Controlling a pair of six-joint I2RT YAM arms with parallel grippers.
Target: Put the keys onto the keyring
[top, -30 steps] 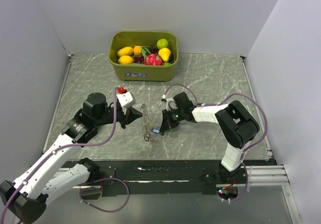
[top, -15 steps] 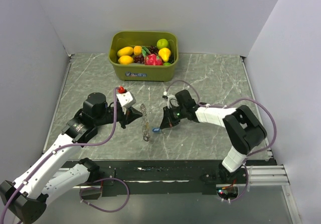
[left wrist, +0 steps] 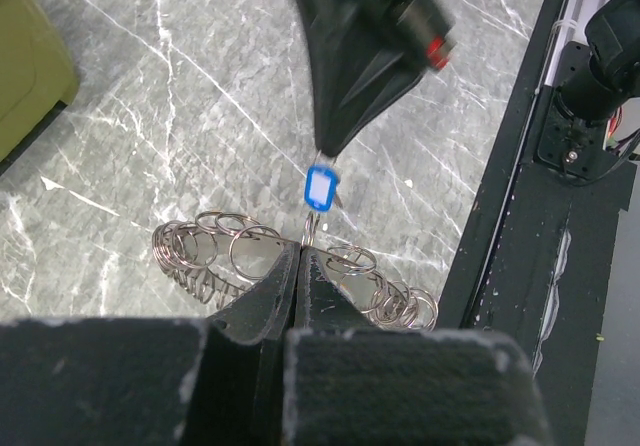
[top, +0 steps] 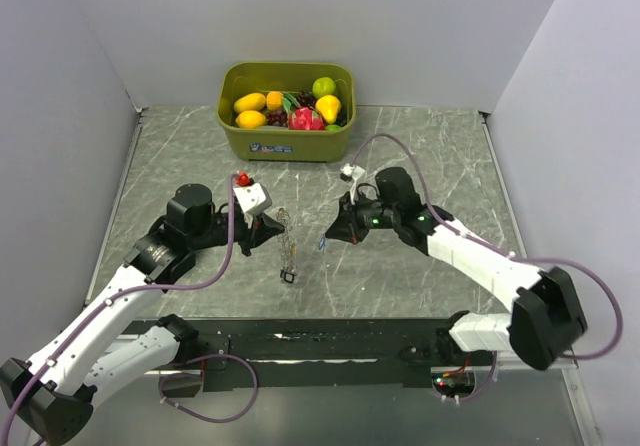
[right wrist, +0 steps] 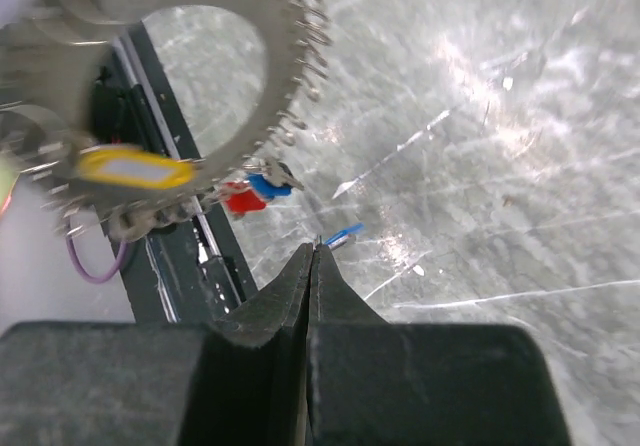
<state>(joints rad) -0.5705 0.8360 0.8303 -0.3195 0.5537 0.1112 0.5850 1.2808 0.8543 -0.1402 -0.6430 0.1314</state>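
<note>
Jaws on one keyring (left wrist: pixel 192 258), one key (left wrist: pixel 319 186)

Blue key (left wrist: pixel 320 187) + 2nd blue key (right wrist: pixel 268 184) = 2 blue. Yellow key (right wrist: pixel 130 169): 1. Red key (right wrist: pixel 243 201): 1. Keyring (top: pixel 288 244): 1. Bin (top: pixel 285 147): 1. Toy fruit (top: pixel 250 102): min 7 pcs, rest hidden. Left gripper (top: pixel 275 228) + right gripper (top: pixel 328 238) = 2.
</note>
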